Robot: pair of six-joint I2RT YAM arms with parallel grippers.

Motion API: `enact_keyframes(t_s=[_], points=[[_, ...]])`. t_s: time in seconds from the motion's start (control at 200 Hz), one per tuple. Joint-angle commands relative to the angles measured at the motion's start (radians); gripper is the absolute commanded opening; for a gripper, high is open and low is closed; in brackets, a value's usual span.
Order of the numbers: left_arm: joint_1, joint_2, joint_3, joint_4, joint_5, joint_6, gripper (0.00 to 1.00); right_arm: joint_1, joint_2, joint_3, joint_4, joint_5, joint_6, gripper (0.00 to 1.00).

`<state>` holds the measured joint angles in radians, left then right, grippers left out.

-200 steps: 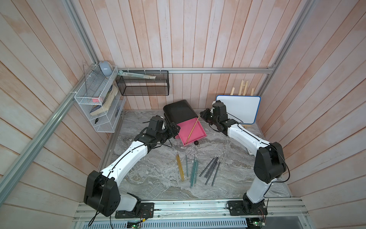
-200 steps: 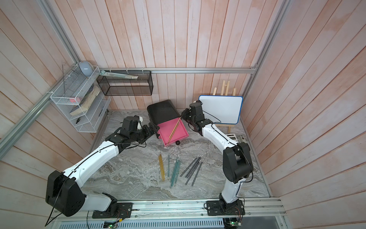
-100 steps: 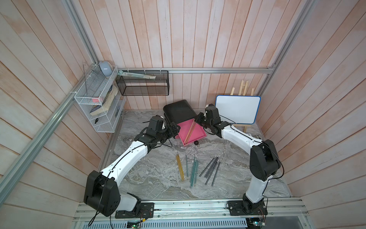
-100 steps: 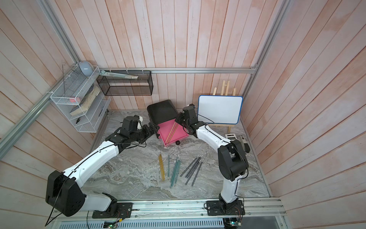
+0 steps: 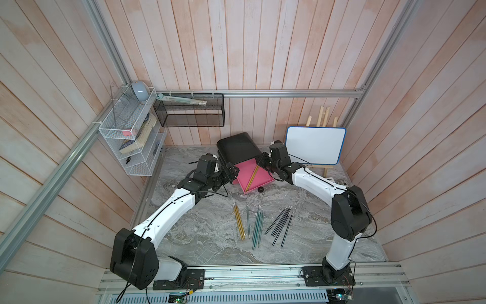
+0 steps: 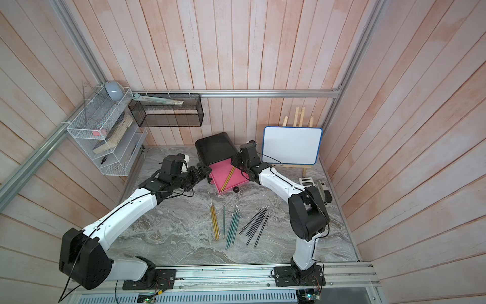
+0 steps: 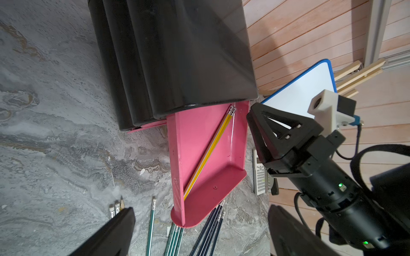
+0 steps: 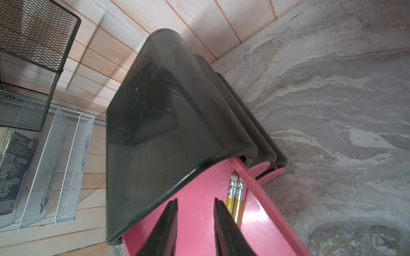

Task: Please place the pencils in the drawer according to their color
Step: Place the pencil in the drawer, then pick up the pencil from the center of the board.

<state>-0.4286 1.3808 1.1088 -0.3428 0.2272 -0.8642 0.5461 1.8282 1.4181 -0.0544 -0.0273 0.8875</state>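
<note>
**Right gripper closing in on the cabinet and letting go**

Compared with a second ago, the right gripper is sitting nearer the cabinet, over the back corner of the open drawer, and its jaws are parting. The two yellow pencils, tilted above the drawer then, are now lying diagonally on its floor, erasers at the back corner under the cabinet's edge.

Step in hand, as judged: releasing and withdrawing.
1. Keep opening until both fingers are standing clear; in the right wrist view the erasers are lying just beside the outer face of one finger, possibly touching it.
2. Withdraw upward first, sideways second, so that no finger is dragging a pencil over the drawer wall.
3. Confirm the pencils are lying flat below the rim before closing the drawer.

Right gripper: jaws standing narrowly apart, nothing between them, gripping nothing. The left gripper is hovering just beside the drawer's other side, jaws wide and empty.

On the table, the remaining yellow pencils, the teal-green pencils and the black pencils are waiting in separate groups near the drawer's front.
</note>
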Motion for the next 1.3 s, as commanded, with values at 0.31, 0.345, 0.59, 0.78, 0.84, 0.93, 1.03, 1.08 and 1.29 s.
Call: enact_keyframes(t_s=[0.31,0.345,0.59,0.78,0.84,0.93,1.03,1.08,1.29], points=[[0.020,-0.150,-0.150,-0.006,-0.052,0.036,0.99,0.150,-0.092,0.039,-0.199,0.020,-0.109,0.35],[0.026,-0.164,-0.168,-0.007,-0.054,0.037,0.99,0.170,-0.092,0.039,-0.214,0.026,-0.120,0.35],[0.117,-0.267,-0.289,-0.046,-0.060,0.002,0.99,0.319,-0.056,0.040,-0.300,0.073,-0.186,0.36],[0.163,-0.330,-0.354,-0.070,-0.069,0.013,0.99,0.388,0.010,0.065,-0.323,0.079,-0.218,0.36],[0.175,-0.334,-0.357,-0.086,-0.073,0.024,1.00,0.405,0.038,0.092,-0.337,0.079,-0.230,0.36],[0.193,-0.343,-0.366,-0.094,-0.072,0.033,0.99,0.431,0.088,0.145,-0.376,0.089,-0.251,0.36],[0.218,-0.354,-0.377,-0.096,-0.063,0.033,0.99,0.447,0.138,0.184,-0.414,0.078,-0.257,0.36],[0.231,-0.359,-0.381,-0.098,-0.055,0.034,1.00,0.451,0.159,0.200,-0.429,0.067,-0.257,0.36],[0.287,-0.374,-0.398,-0.098,-0.025,0.053,1.00,0.460,0.249,0.251,-0.500,0.066,-0.266,0.36]])
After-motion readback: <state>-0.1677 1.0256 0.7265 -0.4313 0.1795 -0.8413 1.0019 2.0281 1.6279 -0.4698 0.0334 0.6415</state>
